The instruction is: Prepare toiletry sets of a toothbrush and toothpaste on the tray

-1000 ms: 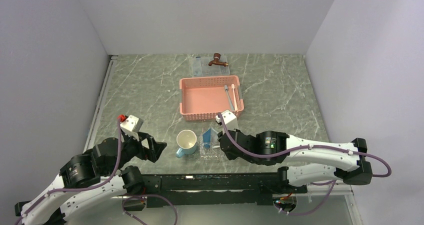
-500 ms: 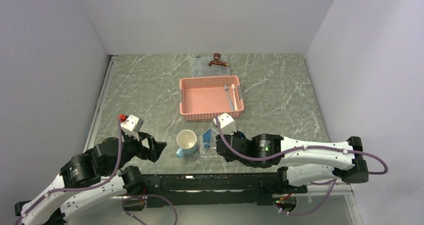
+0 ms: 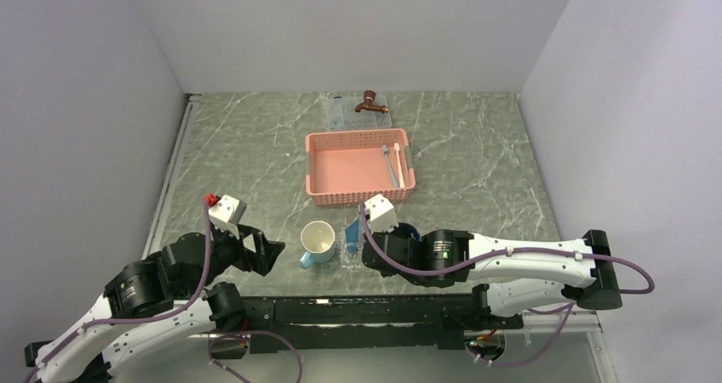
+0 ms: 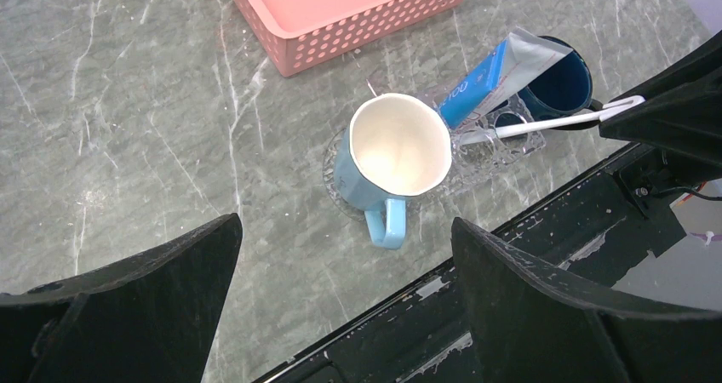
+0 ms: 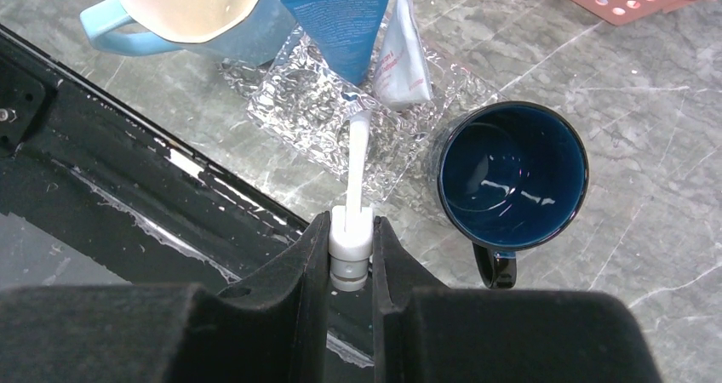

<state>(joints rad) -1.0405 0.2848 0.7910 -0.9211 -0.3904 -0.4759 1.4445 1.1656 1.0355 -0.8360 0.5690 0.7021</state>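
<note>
While my right gripper [image 5: 351, 230] pinches the toothbrush [image 5: 358, 157] by its handle, the head reaches over the tray [image 5: 289, 102], toothpaste [image 5: 345, 25] at the tray's far side. I should lower it flat beside the toothpaste before releasing. My left gripper [image 4: 340, 264] gapes wide, empty.

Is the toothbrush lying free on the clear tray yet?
No, the right pincer grips the toothbrush by its handle end, head over the tray.

Two white-and-black robot arms on a black rail [image 3: 358, 309].
Left arm [image 3: 136, 288] and right arm [image 3: 528, 261] share white shell links, round black joint housings, looping purple cables [image 3: 203, 255] and a white camera block [image 3: 381, 211] at each wrist; jaws are matte black wedges.
</note>
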